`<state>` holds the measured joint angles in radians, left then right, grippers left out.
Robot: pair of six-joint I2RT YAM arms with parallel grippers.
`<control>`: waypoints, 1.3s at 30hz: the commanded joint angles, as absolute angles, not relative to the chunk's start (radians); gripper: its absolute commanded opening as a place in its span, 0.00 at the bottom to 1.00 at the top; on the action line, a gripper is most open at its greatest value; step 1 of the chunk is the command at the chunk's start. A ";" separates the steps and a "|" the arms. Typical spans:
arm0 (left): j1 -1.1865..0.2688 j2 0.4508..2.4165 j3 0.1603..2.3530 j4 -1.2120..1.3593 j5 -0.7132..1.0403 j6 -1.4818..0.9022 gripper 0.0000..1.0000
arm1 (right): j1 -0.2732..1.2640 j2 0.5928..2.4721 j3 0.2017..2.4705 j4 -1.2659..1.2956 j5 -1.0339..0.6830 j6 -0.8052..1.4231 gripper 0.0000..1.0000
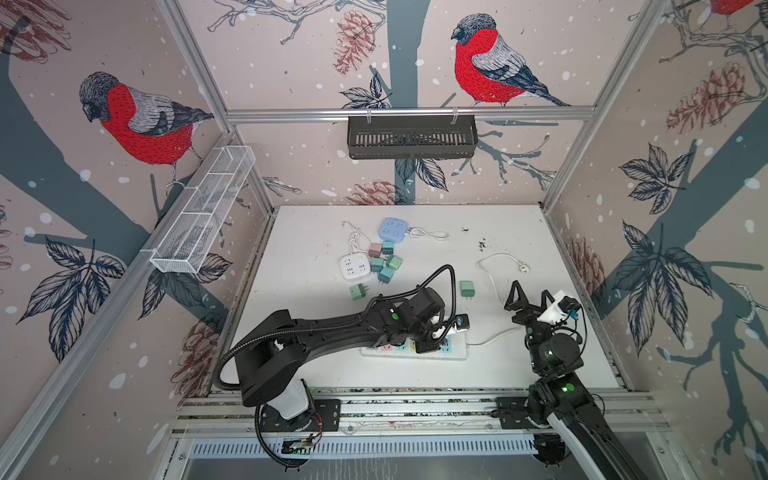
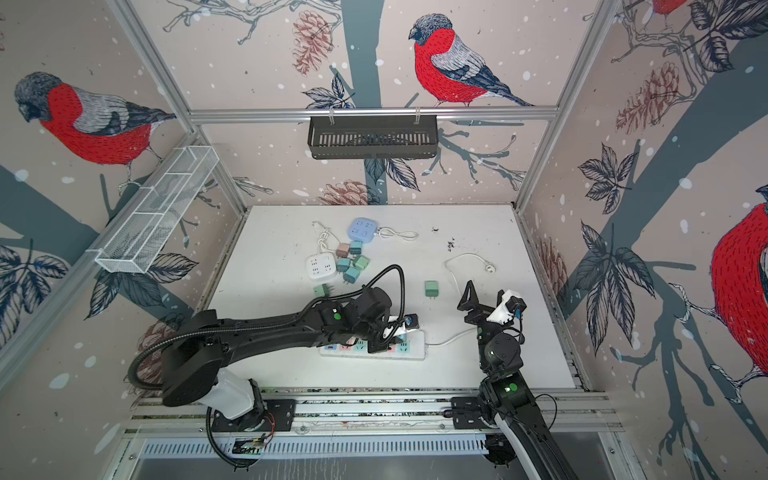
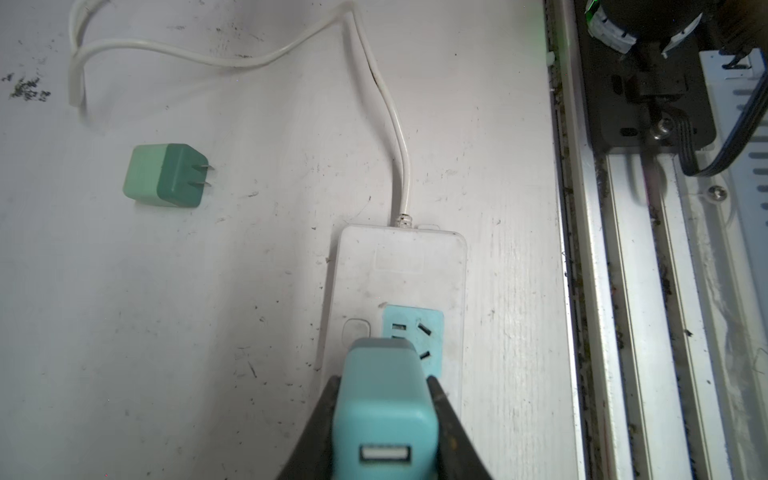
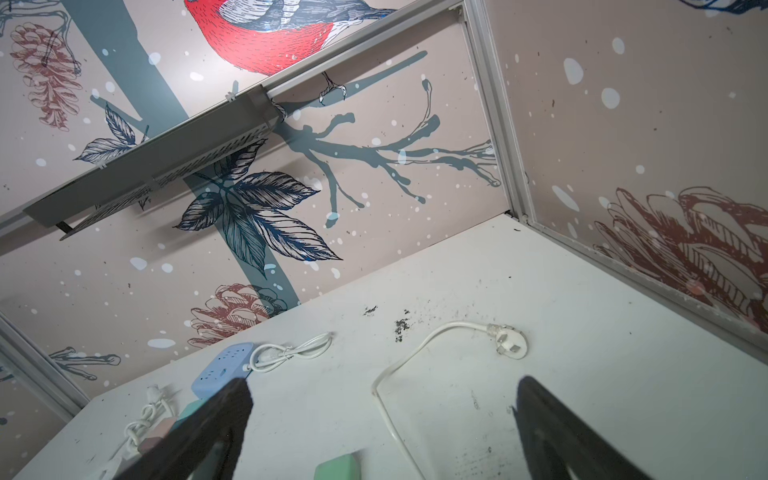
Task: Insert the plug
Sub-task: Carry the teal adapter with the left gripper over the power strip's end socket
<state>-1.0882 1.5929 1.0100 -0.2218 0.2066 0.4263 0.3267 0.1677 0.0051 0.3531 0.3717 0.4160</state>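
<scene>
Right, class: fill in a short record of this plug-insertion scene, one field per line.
left end effector: shut on teal USB charger plug
plug position: over blue socket of power strip; prongs hidden
right end effector: open, empty
spare: green charger plug, loose on table

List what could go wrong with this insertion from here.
1. The teal charger plug in the left pincer sits off-centre over the blue socket; its prongs are hidden, so they may miss the slots.
2. The right pincer is open, away from the power strip; pushing may slide it.
</scene>
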 commanded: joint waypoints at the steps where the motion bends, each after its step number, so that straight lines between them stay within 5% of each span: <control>1: -1.099 1.617 1.043 -0.271 0.220 0.456 0.00 | 0.325 0.173 -0.046 0.391 0.359 0.424 1.00; 39: -1.144 1.768 1.125 -0.336 0.137 0.446 0.00 | 0.318 0.238 -0.047 0.432 0.303 0.426 1.00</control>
